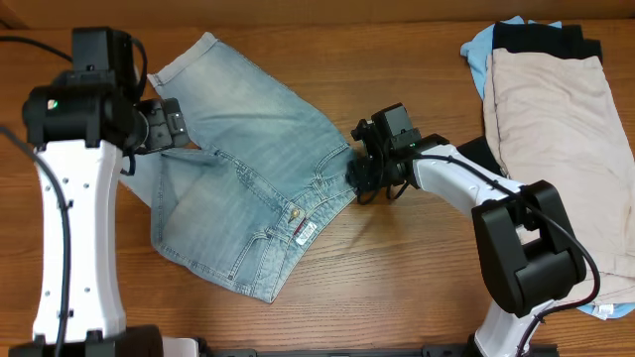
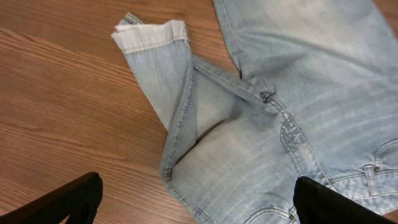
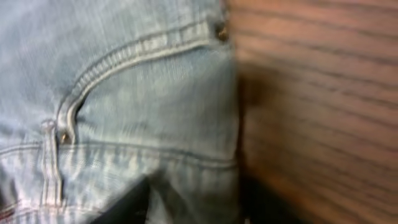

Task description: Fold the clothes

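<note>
The light-wash denim shorts (image 1: pixel 248 188) lie spread on the wooden table, waistband toward the right and one cuffed leg toward the top left. My left gripper (image 1: pixel 167 124) hovers open over the left leg area; in the left wrist view its fingers (image 2: pixel 196 205) straddle the denim (image 2: pixel 298 74) near the crotch seam, and the cuffed hem (image 2: pixel 152 37) is folded over. My right gripper (image 1: pixel 363 175) is at the waistband's right edge. In the blurred right wrist view its fingers (image 3: pixel 193 208) close on a bunched bit of denim (image 3: pixel 137 93) by the pocket stitching.
A pile of garments lies at the back right: a beige one (image 1: pixel 556 119) on top, a black one (image 1: pixel 541 40) and a sky-blue one (image 1: pixel 479 55) under it. The pile reaches the table's right edge. Bare wood (image 1: pixel 397 258) lies in front of the shorts.
</note>
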You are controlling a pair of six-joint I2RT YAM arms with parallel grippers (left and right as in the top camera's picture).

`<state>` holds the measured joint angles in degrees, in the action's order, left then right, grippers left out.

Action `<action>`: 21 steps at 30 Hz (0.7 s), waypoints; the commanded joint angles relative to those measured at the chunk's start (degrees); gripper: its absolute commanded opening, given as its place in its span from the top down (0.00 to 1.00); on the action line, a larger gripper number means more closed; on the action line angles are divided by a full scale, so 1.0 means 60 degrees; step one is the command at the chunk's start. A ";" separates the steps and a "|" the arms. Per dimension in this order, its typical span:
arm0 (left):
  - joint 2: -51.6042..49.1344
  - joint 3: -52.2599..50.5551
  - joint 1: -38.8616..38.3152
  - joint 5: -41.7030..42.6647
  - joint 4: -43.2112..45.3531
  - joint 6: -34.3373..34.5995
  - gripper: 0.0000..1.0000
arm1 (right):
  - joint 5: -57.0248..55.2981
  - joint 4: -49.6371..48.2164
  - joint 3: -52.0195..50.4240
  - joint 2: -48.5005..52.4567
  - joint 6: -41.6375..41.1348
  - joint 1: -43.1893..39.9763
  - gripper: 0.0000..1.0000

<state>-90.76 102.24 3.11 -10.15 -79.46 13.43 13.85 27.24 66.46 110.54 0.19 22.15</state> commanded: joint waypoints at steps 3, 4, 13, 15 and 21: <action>-0.0576 -0.0087 0.0036 -0.0124 0.0084 0.0124 0.00 | -0.1395 -0.0357 -0.0062 0.0117 -0.0703 -0.0189 0.96; -0.0623 -0.0087 0.0036 -0.0124 0.0095 0.0124 0.00 | -0.1555 -0.0426 -0.0029 0.0117 -0.0827 -0.0324 0.96; -0.0805 -0.0087 0.0033 0.0040 0.0670 0.0113 0.00 | -0.0754 -0.1464 0.1428 0.0117 -0.0820 -0.2561 0.96; -0.0805 -0.0087 0.0033 0.0350 0.0867 -0.0040 0.00 | -0.0106 -0.1814 0.1814 0.0117 -0.0823 -0.2943 0.96; -0.0958 -0.0091 0.0033 0.1468 0.1599 -0.0827 0.00 | 0.1071 -0.1191 0.3359 0.0117 -0.0812 -0.3515 0.11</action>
<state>-95.29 102.24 3.11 -6.44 -70.98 12.16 15.29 17.39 81.34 111.96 -4.51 1.17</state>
